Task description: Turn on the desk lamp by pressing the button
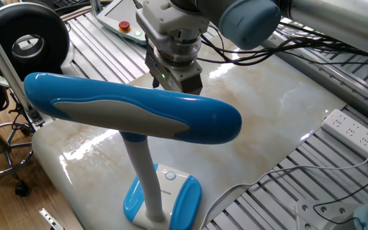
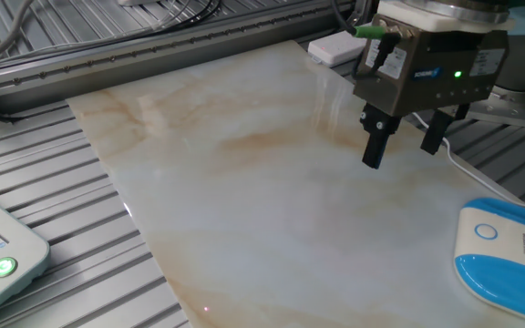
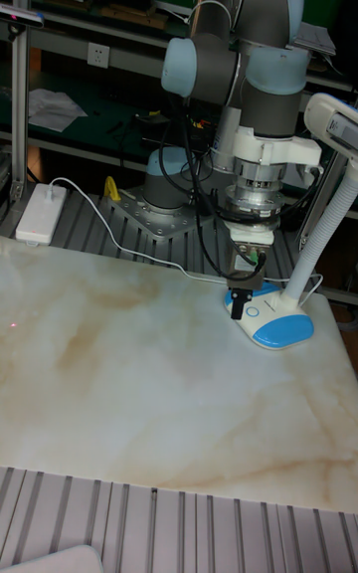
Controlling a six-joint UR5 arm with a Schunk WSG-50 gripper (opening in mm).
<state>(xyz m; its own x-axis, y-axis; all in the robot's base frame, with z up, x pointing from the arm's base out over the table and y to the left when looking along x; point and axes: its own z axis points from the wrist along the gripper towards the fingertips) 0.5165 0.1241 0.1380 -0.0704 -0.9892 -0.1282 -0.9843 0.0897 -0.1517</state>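
Note:
The desk lamp has a long blue head (image 1: 133, 112) on a white stalk (image 1: 142, 182), which rises from a blue-and-white base (image 1: 183, 195). The button (image 1: 170, 175) is a small white disc with a light-blue ring on the base panel; it also shows in the other fixed view (image 2: 487, 231). My gripper (image 2: 404, 146) hangs above the marble top, left of the lamp base (image 2: 509, 260), and touches nothing. Its two black fingers (image 2: 372, 148) stand apart, so it is open and empty. In the tall fixed view the gripper (image 3: 239, 302) is just left of the base (image 3: 280, 326). The lamp head hides the fingertips in one fixed view.
A white pendant (image 1: 125, 25) with a red button lies at the back, and its green light (image 2: 5, 267) shows in the other fixed view. A power strip (image 1: 356, 131) and cables lie on the ribbed metal at the right. A white box (image 2: 335, 47) sits behind the gripper.

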